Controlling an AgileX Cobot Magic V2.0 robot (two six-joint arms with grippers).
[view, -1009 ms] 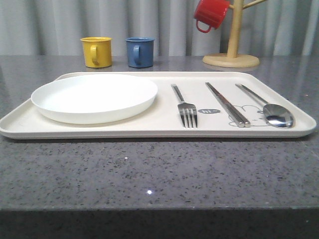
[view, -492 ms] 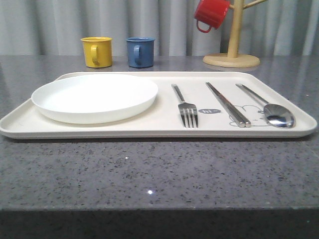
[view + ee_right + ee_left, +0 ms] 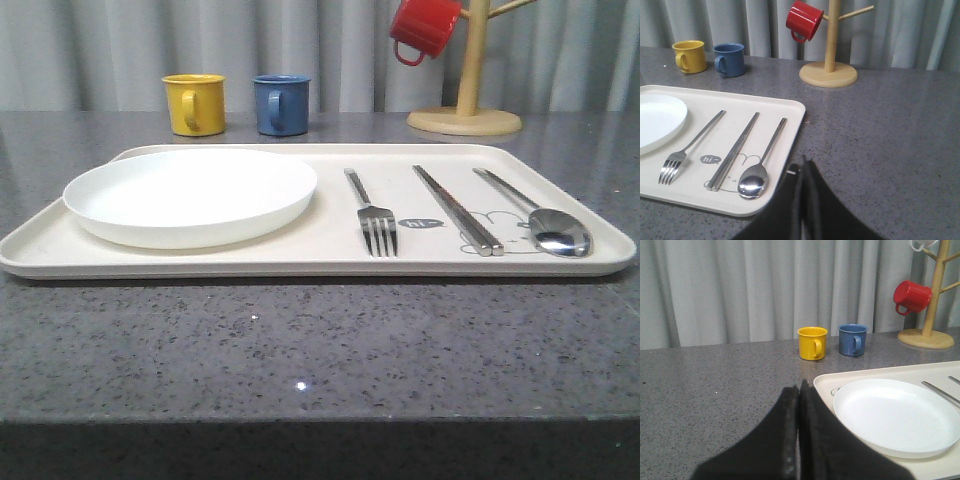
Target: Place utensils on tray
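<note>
The cream tray (image 3: 330,262) lies across the grey counter and carries a round white plate (image 3: 190,195) on its left half. To the plate's right lie a silver fork (image 3: 372,214), a pair of metal chopsticks (image 3: 456,208) and a spoon (image 3: 545,222), side by side. The right wrist view has the same fork (image 3: 689,148), chopsticks (image 3: 735,150) and spoon (image 3: 761,167). My left gripper (image 3: 799,388) is shut with nothing in it, off the tray's left end near the plate (image 3: 895,415). My right gripper (image 3: 803,164) is shut and empty, just off the tray's right edge (image 3: 801,117).
A yellow mug (image 3: 194,103) and a blue mug (image 3: 281,104) stand behind the tray. A wooden mug tree (image 3: 466,95) at the back right holds a red mug (image 3: 422,28). Bare counter lies in front of the tray and to either side.
</note>
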